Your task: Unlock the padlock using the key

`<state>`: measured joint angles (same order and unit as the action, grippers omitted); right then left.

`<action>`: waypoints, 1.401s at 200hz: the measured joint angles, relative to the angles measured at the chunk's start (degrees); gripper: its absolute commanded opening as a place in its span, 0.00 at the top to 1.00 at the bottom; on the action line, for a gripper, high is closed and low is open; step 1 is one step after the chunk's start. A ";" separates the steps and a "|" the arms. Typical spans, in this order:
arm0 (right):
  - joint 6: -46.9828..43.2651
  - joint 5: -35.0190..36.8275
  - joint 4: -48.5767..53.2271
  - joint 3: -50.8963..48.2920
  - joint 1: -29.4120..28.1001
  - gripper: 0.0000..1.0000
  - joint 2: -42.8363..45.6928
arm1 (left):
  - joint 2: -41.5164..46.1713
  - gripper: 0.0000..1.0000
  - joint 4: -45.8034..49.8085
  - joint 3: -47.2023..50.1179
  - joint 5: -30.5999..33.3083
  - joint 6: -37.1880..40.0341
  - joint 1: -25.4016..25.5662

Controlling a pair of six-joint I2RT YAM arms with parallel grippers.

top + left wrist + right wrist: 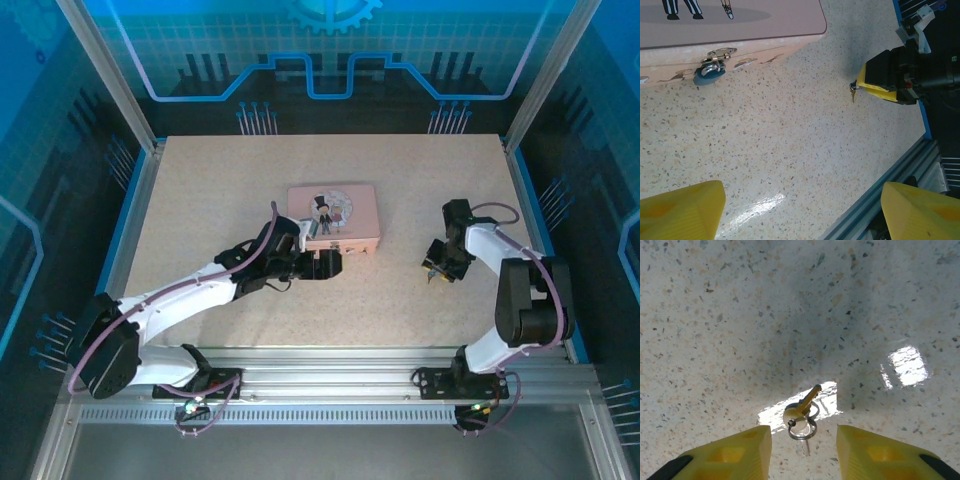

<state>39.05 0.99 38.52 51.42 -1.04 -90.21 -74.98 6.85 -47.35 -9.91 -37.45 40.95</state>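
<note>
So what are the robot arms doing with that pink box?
They're trying to unlock it. The right gripper is down over a small key on the table, fingers either side of it, not pinching yet. The left gripper hovers open near the pink box, whose little blue padlock hangs on the front latch.

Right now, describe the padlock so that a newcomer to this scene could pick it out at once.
On the speckled table lies a flat pink box with cartoon figures on its lid. On its near side, a silver clasp holds the padlock: small, rounded and blue, unlike the pink box around it.
</note>
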 measured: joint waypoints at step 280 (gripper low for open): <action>2.64 -12.96 -1.31 4.98 -1.18 1.00 18.75 | 2.19 0.26 -3.15 2.10 -1.40 -3.19 -3.08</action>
<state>41.69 -11.97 37.21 56.40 -2.22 -71.46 -72.79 3.70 -45.25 -11.31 -40.64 37.87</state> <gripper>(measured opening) 0.065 0.752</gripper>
